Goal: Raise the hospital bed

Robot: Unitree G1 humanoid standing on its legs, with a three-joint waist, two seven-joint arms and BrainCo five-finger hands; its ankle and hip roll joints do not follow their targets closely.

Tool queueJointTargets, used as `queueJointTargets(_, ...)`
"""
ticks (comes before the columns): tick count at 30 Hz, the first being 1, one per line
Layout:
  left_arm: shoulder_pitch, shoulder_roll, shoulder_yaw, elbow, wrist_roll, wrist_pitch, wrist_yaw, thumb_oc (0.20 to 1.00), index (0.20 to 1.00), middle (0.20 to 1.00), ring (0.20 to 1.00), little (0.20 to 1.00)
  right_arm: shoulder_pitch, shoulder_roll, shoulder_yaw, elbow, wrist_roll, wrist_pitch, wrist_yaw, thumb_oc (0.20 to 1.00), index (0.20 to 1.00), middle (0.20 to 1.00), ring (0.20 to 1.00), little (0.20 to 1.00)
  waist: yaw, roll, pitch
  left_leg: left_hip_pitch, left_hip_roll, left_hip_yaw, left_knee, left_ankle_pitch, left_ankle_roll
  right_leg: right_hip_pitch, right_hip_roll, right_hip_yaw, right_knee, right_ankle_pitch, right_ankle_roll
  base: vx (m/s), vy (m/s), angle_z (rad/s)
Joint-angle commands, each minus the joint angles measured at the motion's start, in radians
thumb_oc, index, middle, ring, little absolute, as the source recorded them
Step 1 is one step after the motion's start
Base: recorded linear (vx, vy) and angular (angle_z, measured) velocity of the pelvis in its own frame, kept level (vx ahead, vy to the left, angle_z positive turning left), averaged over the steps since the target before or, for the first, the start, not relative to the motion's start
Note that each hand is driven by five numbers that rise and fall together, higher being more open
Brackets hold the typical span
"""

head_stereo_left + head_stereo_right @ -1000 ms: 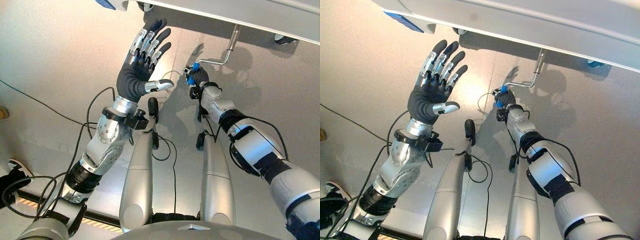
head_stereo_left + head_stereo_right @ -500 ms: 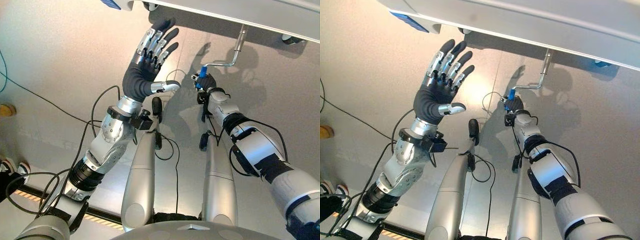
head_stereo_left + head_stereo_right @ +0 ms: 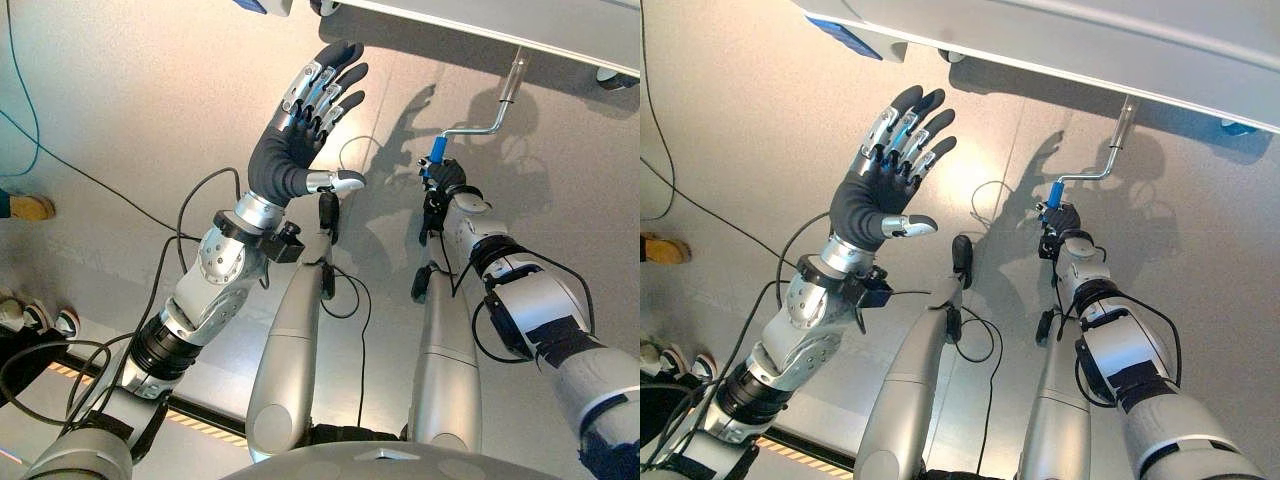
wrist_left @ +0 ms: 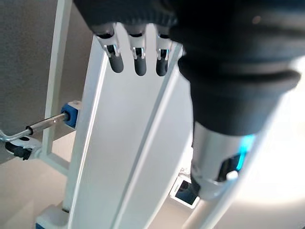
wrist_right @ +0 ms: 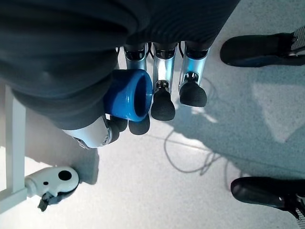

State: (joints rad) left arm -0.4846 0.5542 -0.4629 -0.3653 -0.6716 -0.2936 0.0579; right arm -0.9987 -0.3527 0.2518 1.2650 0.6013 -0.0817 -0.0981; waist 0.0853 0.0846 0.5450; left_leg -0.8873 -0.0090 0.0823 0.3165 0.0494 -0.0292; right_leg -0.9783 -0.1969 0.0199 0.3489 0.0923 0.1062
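Your right hand (image 3: 447, 178) has its fingers curled around the blue grip (image 5: 126, 94) of the crank (image 3: 487, 126), and the right wrist view shows the grip's open end poking out between thumb and fingers (image 5: 163, 106). From that grip the metal crank bends and runs up to the underside of the bed frame (image 3: 1110, 40), the pale rail that crosses above both arms. Your left hand (image 3: 300, 135) is raised beside the crank, well apart from it, with its fingers straight and spread and its thumb sticking out sideways; it holds nothing. Its fingertips reach just short of the bed frame, near a blue corner piece (image 3: 851, 36) on the rail. Farther out from the crank, a person's dark shoes (image 5: 259, 48) stand on the grey floor (image 3: 120, 110), and a white caster (image 5: 52, 180) sits under the frame.
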Motion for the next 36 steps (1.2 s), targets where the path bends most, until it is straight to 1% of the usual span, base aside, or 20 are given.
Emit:
queueJointTargets(1,0.020,-0.030,0.044,-0.105,0.005,-0.048,-0.021,1.000,1.000,1.000,1.000,1.000,0.153,-0.291,-0.068,0.098,0.050,-0.018,-0.105,0.200,0.200,0.200,0.200,0.200,-0.071,0.094,-0.025,0.007,-0.003,-0.013,0.020,-0.055,-0.012,0.029,0.044,-0.027,0.047,-0.114,0.013,0.00,0.000,0.00)
queueJointTargets(6,0.025,-0.022,0.056,-0.111,0.007,-0.050,-0.017,1.000,1.000,1.000,1.000,1.000,0.191,-0.334,-0.130,0.106,0.101,-0.039,-0.125,0.200,0.200,0.200,0.200,0.200,-0.084,0.095,-0.025,-0.004,0.000,-0.006,0.028,-0.057,-0.013,0.007,0.048,-0.020,0.066,-0.120,0.010,0.00,-0.012,0.01)
queueJointTargets(9,0.028,-0.022,0.059,-0.113,0.006,-0.050,-0.017,1.000,1.000,1.000,1.000,1.000,0.199,-0.339,-0.136,0.106,0.104,-0.043,-0.130,0.200,0.200,0.200,0.200,0.200,-0.086,0.094,-0.025,-0.007,0.000,-0.004,0.033,-0.059,-0.013,0.003,0.049,-0.018,0.071,-0.121,0.010,0.00,0.000,0.00)
queueJointTargets(10,0.025,-0.022,0.064,-0.109,0.007,-0.051,-0.011,1.000,1.000,1.000,1.000,1.000,0.216,-0.350,-0.158,0.103,0.121,-0.051,-0.138,0.200,0.200,0.200,0.200,0.200,-0.093,0.091,-0.025,-0.008,0.001,-0.002,0.035,-0.061,-0.014,0.000,0.050,-0.016,0.074,-0.122,0.010,0.00,0.000,0.00)
queueJointTargets(15,0.028,-0.015,0.073,-0.109,0.007,-0.055,-0.005,1.000,1.000,1.000,1.000,1.000,0.257,-0.364,-0.187,0.101,0.121,-0.062,-0.155,0.200,0.200,0.200,0.200,0.200,-0.102,0.085,-0.025,-0.003,0.003,0.000,0.032,-0.062,-0.013,0.002,0.051,-0.014,0.077,-0.124,0.008,-0.01,-0.017,-0.06)
queueJointTargets(18,0.029,-0.007,0.081,-0.111,0.002,-0.058,-0.005,1.000,1.000,1.000,1.000,1.000,0.288,-0.375,-0.208,0.085,0.124,-0.075,-0.167,0.200,0.200,0.200,0.200,0.200,-0.112,0.076,-0.025,0.002,0.002,0.001,0.029,-0.062,-0.013,0.008,0.054,-0.013,0.071,-0.121,0.008,0.00,0.000,0.00)
queueJointTargets(21,0.036,-0.002,0.091,-0.110,0.000,-0.063,-0.003,1.000,1.000,1.000,1.000,1.000,0.300,-0.365,-0.219,0.039,0.148,-0.099,-0.170,0.200,0.200,0.200,0.200,0.200,-0.117,0.066,-0.025,0.008,0.005,0.003,0.024,-0.060,-0.013,0.011,0.058,-0.014,0.068,-0.118,0.008,0.00,0.000,0.00)
queueJointTargets(23,0.042,0.002,0.106,-0.110,0.009,-0.067,0.005,1.000,1.000,1.000,1.000,1.000,0.312,-0.353,-0.214,-0.028,0.152,-0.126,-0.176,0.200,0.200,0.200,0.200,0.200,-0.124,0.058,-0.025,0.011,0.007,0.005,0.022,-0.058,-0.014,0.015,0.060,-0.017,0.063,-0.114,0.008,0.00,0.000,0.00)
queueJointTargets(24,0.052,0.002,0.117,-0.111,0.011,-0.068,0.006,1.000,1.000,1.000,1.000,1.000,0.330,-0.337,-0.214,-0.083,0.146,-0.142,-0.189,0.200,0.200,0.200,0.200,0.200,-0.128,0.052,-0.025,0.015,0.007,0.006,0.020,-0.056,-0.015,0.020,0.062,-0.017,0.060,-0.113,0.008,0.00,0.000,0.00)
queueJointTargets(25,0.067,0.000,0.129,-0.109,0.014,-0.068,0.007,1.000,1.000,1.000,1.000,1.000,0.361,-0.316,-0.217,-0.182,0.146,-0.169,-0.200,0.200,0.200,0.200,0.200,0.200,-0.134,0.046,-0.025,0.019,0.008,0.006,0.016,-0.054,-0.015,0.024,0.064,-0.017,0.057,-0.111,0.008,0.00,0.000,0.00)
queueJointTargets(26,0.084,-0.004,0.142,-0.100,0.018,-0.066,0.008,1.000,1.000,1.000,1.000,1.000,0.407,-0.294,-0.236,-0.280,0.155,-0.197,-0.202,0.241,0.241,0.241,0.241,0.241,-0.142,0.038,-0.025,0.026,0.009,0.005,0.014,-0.053,-0.016,0.034,0.065,-0.018,0.051,-0.109,0.009,0.00,0.000,0.00)
queueJointTargets(27,0.085,-0.004,0.142,-0.101,0.018,-0.066,0.008,1.000,1.000,1.000,1.000,1.000,0.409,-0.293,-0.237,-0.282,0.154,-0.196,-0.203,0.464,0.464,0.464,0.464,0.464,-0.142,0.038,-0.025,0.027,0.009,0.005,0.013,-0.053,-0.016,0.035,0.065,-0.019,0.050,-0.109,0.009,0.00,0.000,0.00)
queueJointTargets(28,0.124,-0.005,0.148,-0.059,0.026,-0.060,0.001,1.000,1.000,1.000,1.000,1.000,0.475,-0.263,-0.255,-0.389,0.144,-0.230,-0.201,1.000,1.000,1.000,1.000,1.000,-0.150,0.030,-0.025,0.043,0.010,0.002,0.009,-0.050,-0.017,0.054,0.066,-0.022,0.043,-0.107,0.009,0.00,0.000,0.00)
queueJointTargets(30,0.168,0.011,0.150,0.011,0.045,-0.048,-0.006,1.000,1.000,1.000,1.000,1.000,0.535,-0.235,-0.274,-0.458,0.149,-0.250,-0.187,1.000,1.000,1.000,1.000,1.000,-0.158,0.020,-0.025,0.070,0.009,0.000,-0.002,-0.046,-0.019,0.084,0.069,-0.026,0.034,-0.105,0.011,-0.02,-0.019,-0.07)
queueJointTargets(32,0.222,0.011,0.151,0.138,0.064,-0.031,-0.014,1.000,1.000,1.000,1.000,1.000,0.591,-0.207,-0.286,-0.494,0.138,-0.257,-0.181,1.000,1.000,1.000,1.000,1.000,-0.165,0.009,-0.025,0.111,0.011,-0.003,-0.016,-0.042,-0.022,0.130,0.070,-0.033,0.020,-0.103,0.012,-0.01,-0.025,-0.11)
queueJointTargets(33,0.249,0.016,0.145,0.225,0.106,-0.023,-0.014,1.000,1.000,1.000,1.000,1.000,0.613,-0.192,-0.289,-0.496,0.129,-0.257,-0.179,1.000,1.000,1.000,1.000,1.000,-0.166,0.002,-0.025,0.142,0.013,-0.005,-0.026,-0.040,-0.024,0.163,0.071,-0.039,0.012,-0.102,0.014,0.00,-0.035,-0.09)
queueJointTargets(34,0.270,0.001,0.142,0.332,0.141,-0.015,-0.014,1.000,1.000,1.000,1.000,1.000,0.636,-0.186,-0.283,-0.508,0.110,-0.250,-0.167,1.000,1.000,1.000,1.000,1.000,-0.168,-0.005,-0.025,0.177,0.014,-0.005,-0.034,-0.038,-0.025,0.198,0.071,-0.044,0.007,-0.100,0.017,0.01,-0.022,-0.09)
queueJointTargets(35,0.270,0.000,0.139,0.335,0.141,-0.018,-0.015,1.000,1.000,1.000,1.000,1.000,0.639,-0.186,-0.284,-0.509,0.109,-0.250,-0.168,1.000,1.000,1.000,1.000,1.000,-0.168,-0.005,-0.025,0.181,0.014,-0.005,-0.037,-0.037,-0.025,0.202,0.070,-0.045,0.004,-0.100,0.017,0.04,-0.037,-0.11)
queueJointTargets(36,0.297,-0.026,0.139,0.486,0.196,-0.010,-0.012,1.000,1.000,1.000,1.000,1.000,0.667,-0.177,-0.283,-0.487,0.105,-0.238,-0.150,1.000,1.000,1.000,1.000,1.000,-0.168,-0.013,-0.025,0.242,0.016,-0.013,-0.057,-0.036,-0.026,0.264,0.070,-0.055,-0.009,-0.102,0.020,0.04,-0.041,-0.14)
